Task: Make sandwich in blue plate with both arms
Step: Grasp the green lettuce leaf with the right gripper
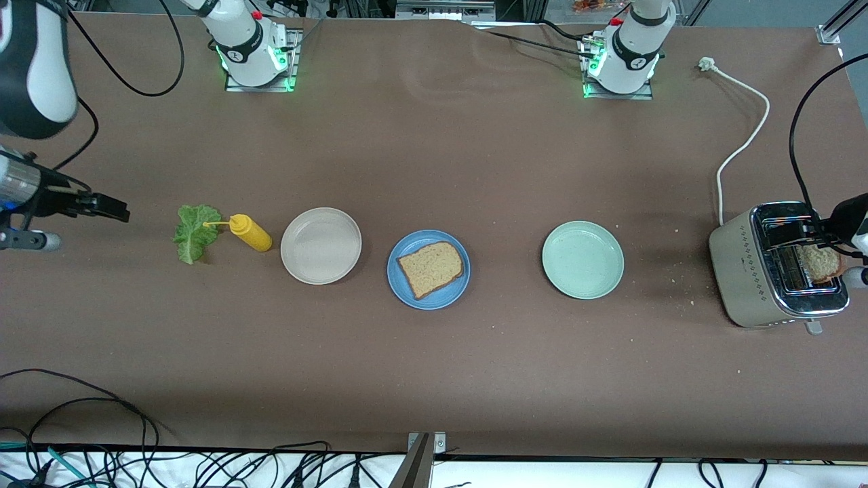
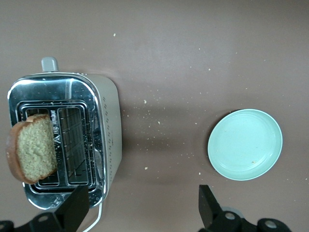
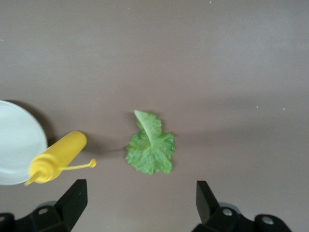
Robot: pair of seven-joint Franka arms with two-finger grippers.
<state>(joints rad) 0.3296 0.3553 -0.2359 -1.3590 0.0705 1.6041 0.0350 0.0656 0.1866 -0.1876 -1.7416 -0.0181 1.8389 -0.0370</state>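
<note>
table (image 1: 434, 379) | on it: lettuce leaf (image 1: 194, 232), yellow bottle (image 1: 249, 232), beige plate (image 1: 321, 245), blue plate (image 1: 407, 288), green plate (image 1: 582, 259), toaster (image 1: 753, 268)

Lettuce leaf (image 3: 150, 147) flat on table, yellow squeeze bottle (image 3: 54, 162) beside it, beige plate (image 3: 14, 140) edge

Blue plate (image 1: 405, 288): round, shallow, matte, sitting mid-table. First bread slice (image 1: 432, 268): brown speckled, darker crust, lying flat on blue plate, slightly askew. Second bread slice (image 2: 31, 153): same kind, standing upright in toaster slot, toward left arm's end from blue plate. Lettuce leaf (image 3: 150, 147): ruffled green, lying flat on table, toward right arm's end from blue plate.
</note>
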